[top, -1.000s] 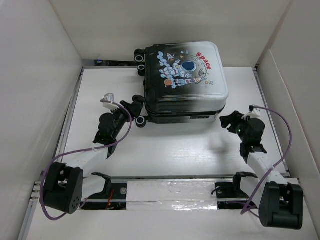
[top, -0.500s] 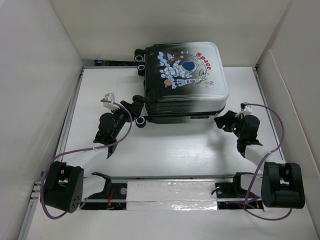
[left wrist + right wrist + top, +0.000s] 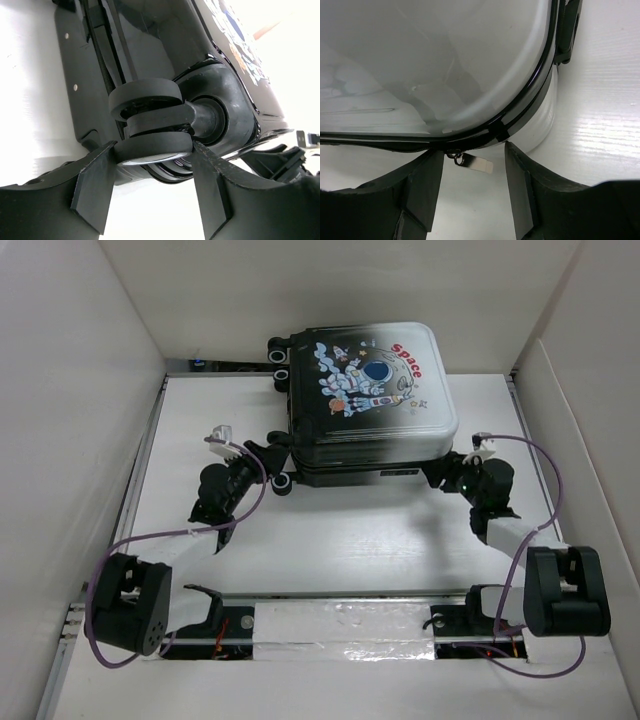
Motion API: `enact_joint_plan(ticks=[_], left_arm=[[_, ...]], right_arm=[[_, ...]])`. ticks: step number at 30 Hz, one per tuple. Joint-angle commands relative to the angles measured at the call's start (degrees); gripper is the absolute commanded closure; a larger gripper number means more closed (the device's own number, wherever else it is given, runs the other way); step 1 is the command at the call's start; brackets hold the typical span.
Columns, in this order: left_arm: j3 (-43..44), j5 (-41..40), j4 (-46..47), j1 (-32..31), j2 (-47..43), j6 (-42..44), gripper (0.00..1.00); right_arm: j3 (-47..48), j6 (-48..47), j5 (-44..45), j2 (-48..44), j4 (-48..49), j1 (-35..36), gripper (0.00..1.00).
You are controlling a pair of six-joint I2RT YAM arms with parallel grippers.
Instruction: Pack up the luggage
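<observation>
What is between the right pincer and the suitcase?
In the right wrist view, a small silver zipper pull hangs from the seam of the luggage, in the gap between the open right pincer fingers. Otherwise only bare white table.

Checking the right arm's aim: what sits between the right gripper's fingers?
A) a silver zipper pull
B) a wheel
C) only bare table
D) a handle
A: the right wrist view shows the zipper pull hanging at the seam of the luggage, between the fingers of the open right gripper.

Zipper pull [image 3: 475,163] inside the parted claw [image 3: 472,172]
</observation>
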Motion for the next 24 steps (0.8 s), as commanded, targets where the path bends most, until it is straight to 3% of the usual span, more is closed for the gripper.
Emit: enact_joint_plan(ticks=[1,2,5,8,14,16,19,20,22,24], left_arm=[[3.95,3.67,5.94,0.21,0.22,0.7,0.4],[4.56,3.94,5.76,0.21,0.83,0.87,0.33],[5.35,4.99,5.67,0.21,1.97,0.7,0.27],[6.15,5.87,6.29,0.21,2.94,0.43,0.26],[7.55,6.84,7.43,0.21,5.14,-0.36,0.26],[7.73,7.54,8.04,0.21,5.67,-0.62,0.28],[7.73,8.07,9.18,0.21,6.81,-1.5,0.36],[7.82,8.25,9.54,0.21,7.51,-1.76,0.49],[7.91,8.42,10.76,0.21,8.13,-2.29,0.61],[7.91,8.6,12.25,0.21,8.74,-3.34,0.85]], right_arm=[[3.53,-0.94,-2.04,3.15,6.98,0.71,0.44],[3.71,-0.77,-2.58,3.68,7.52,0.71,0.47],[3.02,-0.07,-3.02,4.82,10.41,1.24,0.52],[2.66,0.55,-3.02,5.61,12.0,1.24,0.64],[2.57,0.81,-2.06,8.33,13.85,2.38,0.6],[2.92,0.99,-1.62,8.78,14.38,2.38,0.64],[3.53,0.99,-0.12,9.31,14.72,2.38,0.81],[3.54,1.08,0.31,9.39,15.16,2.38,0.89],[3.28,1.69,1.11,9.48,16.04,2.38,0.96],[2.75,1.96,2.6,9.13,16.75,2.38,1.0]])
